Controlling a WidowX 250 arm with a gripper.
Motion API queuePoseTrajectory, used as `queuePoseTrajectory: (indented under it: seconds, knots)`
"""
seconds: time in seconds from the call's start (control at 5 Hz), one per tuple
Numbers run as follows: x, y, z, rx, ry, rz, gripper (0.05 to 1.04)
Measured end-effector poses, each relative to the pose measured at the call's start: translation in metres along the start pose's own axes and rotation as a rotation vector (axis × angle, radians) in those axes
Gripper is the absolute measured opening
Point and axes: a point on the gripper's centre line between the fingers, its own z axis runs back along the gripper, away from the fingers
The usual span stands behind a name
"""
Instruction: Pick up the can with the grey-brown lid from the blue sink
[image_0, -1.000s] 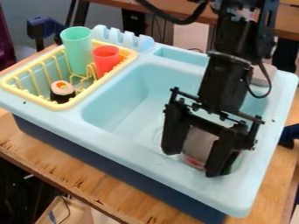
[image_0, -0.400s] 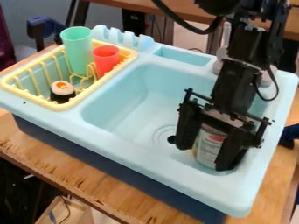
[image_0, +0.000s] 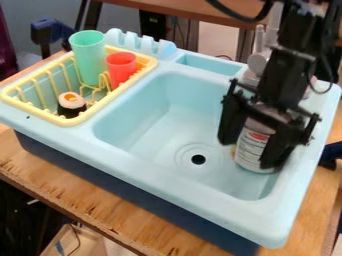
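Seeing the gripper (image_0: 248, 153) clasping the can (image_0: 250, 157) in the sink (image_0: 150, 130); we judge it stiff, slick, possibly heavy, best held mid-body.

1 pale-labelled can (image_0: 250, 150) is upright in the sink (image_0: 150, 122).

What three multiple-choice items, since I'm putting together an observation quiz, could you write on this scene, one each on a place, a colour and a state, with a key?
1. Where is the sushi roll?
A) In the sink basin
B) In the yellow dish rack
C) On the wooden table

2. What colour is the taller cup?
A) Mint green
B) Purple
C) Black

3. What is the state of the gripper?
A) Empty, over the rack
B) Around a cup
C) Around the can

Key:
1 B: it sits inside the rack's yellow rim.
2 A: it rises green behind the shorter red cup.
3 C: the can's label shows between its fingers.
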Motion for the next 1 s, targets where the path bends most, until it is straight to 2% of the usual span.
queuePoseTrajectory:
  seconds: [0.2,0.4,0.6,0.8,1.0]
  knots:
    - [0.003,0.003,0.001,0.021,-0.020,-0.006,1.000]
    - [0.002,0.001,0.004,0.012,-0.047,-0.017,0.999]
    - [-0.020,0.001,0.014,0.000,-0.058,0.004,0.999]
    - [-0.054,-0.003,0.041,-0.046,-0.149,0.008,0.999]
    - [-0.080,0.004,0.059,-0.090,-0.204,0.025,0.999]
